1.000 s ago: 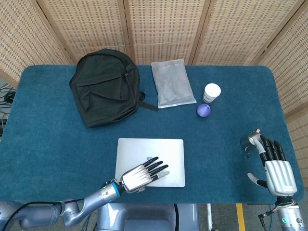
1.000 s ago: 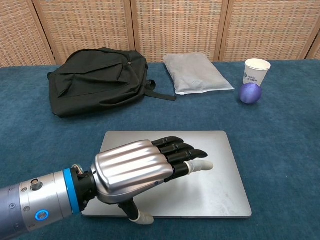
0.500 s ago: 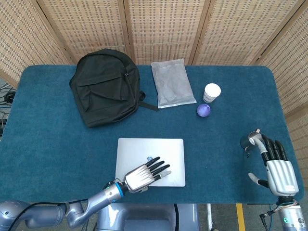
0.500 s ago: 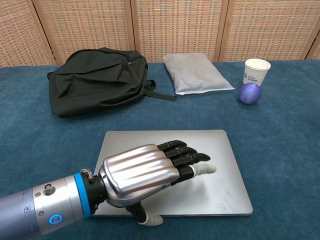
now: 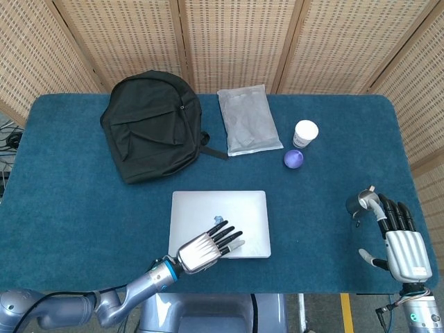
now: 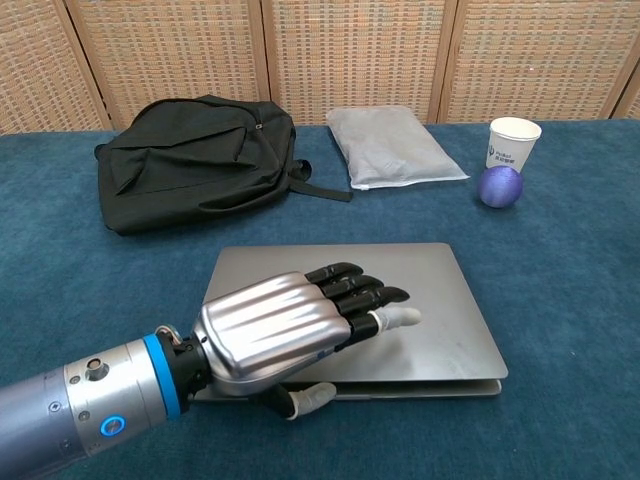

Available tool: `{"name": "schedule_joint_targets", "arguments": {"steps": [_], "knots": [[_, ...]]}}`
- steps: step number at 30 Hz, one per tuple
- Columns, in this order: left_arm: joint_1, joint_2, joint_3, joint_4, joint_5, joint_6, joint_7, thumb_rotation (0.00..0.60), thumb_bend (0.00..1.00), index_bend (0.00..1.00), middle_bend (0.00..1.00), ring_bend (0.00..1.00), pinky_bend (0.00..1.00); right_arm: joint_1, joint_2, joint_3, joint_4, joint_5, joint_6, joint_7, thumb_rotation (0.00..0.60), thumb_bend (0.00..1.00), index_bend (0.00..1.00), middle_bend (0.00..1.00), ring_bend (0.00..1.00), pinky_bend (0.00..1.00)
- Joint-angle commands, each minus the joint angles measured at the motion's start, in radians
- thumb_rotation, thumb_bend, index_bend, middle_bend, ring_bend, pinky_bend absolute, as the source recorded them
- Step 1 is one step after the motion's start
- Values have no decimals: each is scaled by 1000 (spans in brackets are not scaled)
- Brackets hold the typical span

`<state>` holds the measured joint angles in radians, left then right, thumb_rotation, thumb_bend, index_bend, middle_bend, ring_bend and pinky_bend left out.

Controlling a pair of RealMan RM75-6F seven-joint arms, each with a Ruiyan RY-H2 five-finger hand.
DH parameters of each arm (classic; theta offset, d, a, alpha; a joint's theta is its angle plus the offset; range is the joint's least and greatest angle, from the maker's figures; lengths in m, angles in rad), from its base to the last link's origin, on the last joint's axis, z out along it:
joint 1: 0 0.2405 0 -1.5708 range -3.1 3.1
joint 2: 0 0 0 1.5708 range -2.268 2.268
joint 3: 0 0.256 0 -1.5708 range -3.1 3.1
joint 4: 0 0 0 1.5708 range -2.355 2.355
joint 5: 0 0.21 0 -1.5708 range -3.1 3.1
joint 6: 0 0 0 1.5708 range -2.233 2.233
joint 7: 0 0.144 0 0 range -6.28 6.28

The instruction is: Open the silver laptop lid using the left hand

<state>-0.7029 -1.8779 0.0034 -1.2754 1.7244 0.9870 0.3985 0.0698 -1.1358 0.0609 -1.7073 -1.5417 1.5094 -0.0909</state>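
The silver laptop (image 5: 236, 208) (image 6: 400, 275) lies at the near middle of the blue table, its lid raised a little at the front so a thin gap shows above the base. My left hand (image 5: 208, 248) (image 6: 290, 335) holds the lid's front edge, fingers spread flat on top and the thumb tucked under it. My right hand (image 5: 399, 236) hovers at the near right of the table, fingers apart and holding nothing; only the head view shows it.
A black backpack (image 5: 152, 125) (image 6: 190, 160) lies at the back left. Beside it is a grey padded pouch (image 5: 248, 119) (image 6: 390, 145). A white paper cup (image 5: 305, 132) (image 6: 512, 142) and a purple ball (image 5: 293, 159) (image 6: 499, 186) stand at the back right.
The lid's front edge has lifted off the base, opening a narrow gap. My left hand moved slightly forward with its thumb under the lid. The right hand barely moved.
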Motion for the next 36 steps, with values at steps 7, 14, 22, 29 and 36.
{"name": "schedule_joint_targets", "arguments": {"steps": [7,14,22,29,36], "knots": [[40,-42,-105,3,-138,46,139,600,531,0,0,0,0,1,0,0,1,0,-2,0,600,0,0,0,0,0],[36,-60,-169,-16,-246,28,251,600,526,0,0,0,0,6,-7,-5,3,-3,-14,-11,600,0,0,0,0,0],[-1,-56,-221,-48,-335,-8,311,600,525,0,0,0,0,45,-10,-38,49,-55,-84,41,600,0,77,13,0,1],[-40,-62,-259,-37,-377,-17,313,600,524,0,0,0,0,124,-6,-120,78,-214,-182,188,600,319,195,150,76,198],[-66,-32,-280,-76,-400,2,352,600,522,0,0,0,0,230,-49,-140,103,-284,-309,212,600,562,221,179,113,228]]}}
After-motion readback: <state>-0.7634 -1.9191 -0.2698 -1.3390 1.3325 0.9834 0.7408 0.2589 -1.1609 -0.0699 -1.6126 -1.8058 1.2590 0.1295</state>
